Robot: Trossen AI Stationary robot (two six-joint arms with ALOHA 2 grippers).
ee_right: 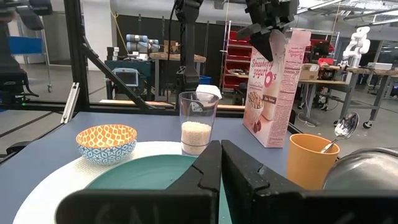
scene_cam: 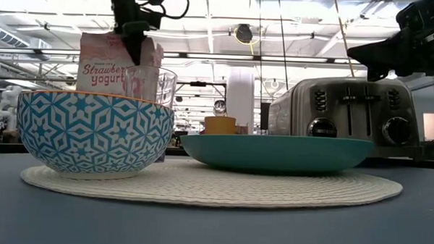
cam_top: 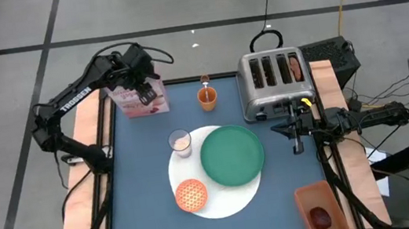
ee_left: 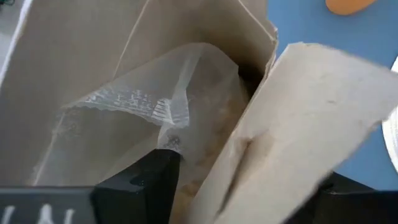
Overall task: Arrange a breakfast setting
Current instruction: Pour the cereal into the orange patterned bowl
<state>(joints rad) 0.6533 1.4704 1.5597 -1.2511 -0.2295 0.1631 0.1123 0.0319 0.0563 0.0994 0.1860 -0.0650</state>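
Item: left hand [cam_top: 139,82] was closing on the open top flap of the upright pink cereal box [cam_top: 139,99] at the table's far left. Orange cereal bowl [cam_top: 190,194] sat on the white mat [cam_top: 224,204], nearer front (left arm closer). Right hand [cam_top: 295,128] clenched, idle beside toaster [cam_top: 274,81].

Woven, rough-textured round white mat [scene_cam: 211,183] of corded fibre. Smooth, softly glossy teal-green plate [scene_cam: 276,151]. Glazed small bowl [ee_right: 106,143], orange inside, blue-and-white patterned outside. Clear, shiny drinking glass [ee_right: 198,122] with white contents. Matt orange plastic-looking cup [ee_right: 311,161] with polished silver metal spoon [ee_right: 344,129]. Brushed, reflective silver metal four-slot toaster [scene_cam: 344,112]. Printed pink cardboard cereal box [ee_right: 277,87], dull brown inside, with crinkled translucent plastic liner [ee_left: 149,118]. Matt blue tabletop [cam_top: 144,170], pale wooden edges.
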